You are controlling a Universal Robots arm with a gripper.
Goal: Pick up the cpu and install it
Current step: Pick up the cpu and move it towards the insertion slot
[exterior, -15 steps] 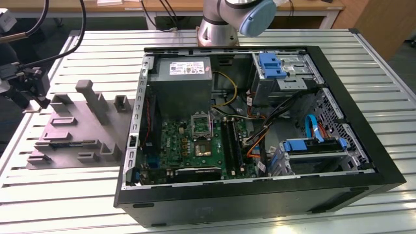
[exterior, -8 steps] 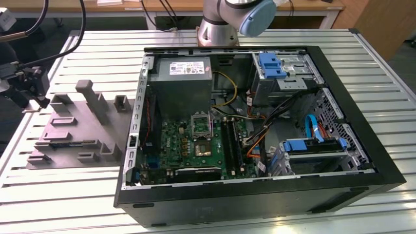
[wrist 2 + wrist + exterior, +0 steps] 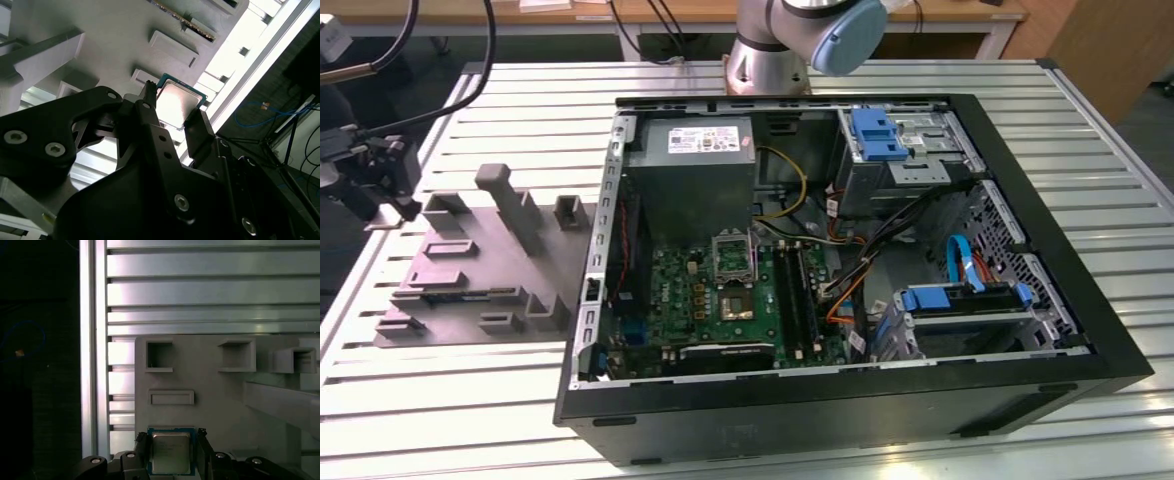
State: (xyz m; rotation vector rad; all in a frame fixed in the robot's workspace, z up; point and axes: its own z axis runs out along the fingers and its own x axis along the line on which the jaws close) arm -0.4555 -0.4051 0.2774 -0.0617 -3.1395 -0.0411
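Observation:
In both wrist views the cpu (image 3: 171, 452) (image 3: 179, 102), a small square chip with a pale metal top and a thin dark rim, sits between the black fingers of my gripper (image 3: 171, 436) (image 3: 174, 102). One finger (image 3: 142, 445) presses each side edge, so the gripper is shut on it. The chip is over the grey moulded tray (image 3: 215, 405) (image 3: 115, 35); it hangs clear of the tray. In the exterior view my gripper (image 3: 374, 185) is at the tray's (image 3: 467, 290) left end. The green motherboard (image 3: 707, 310) lies in the open case, with its silver socket frame (image 3: 732, 256).
The open black computer case (image 3: 854, 400) takes up the middle of the slatted metal table (image 3: 1121, 200), with power supply, cables and blue drive brackets inside. The tray has upright posts (image 3: 500, 185). The table edge rail (image 3: 95, 340) runs close beside the tray, dark floor beyond.

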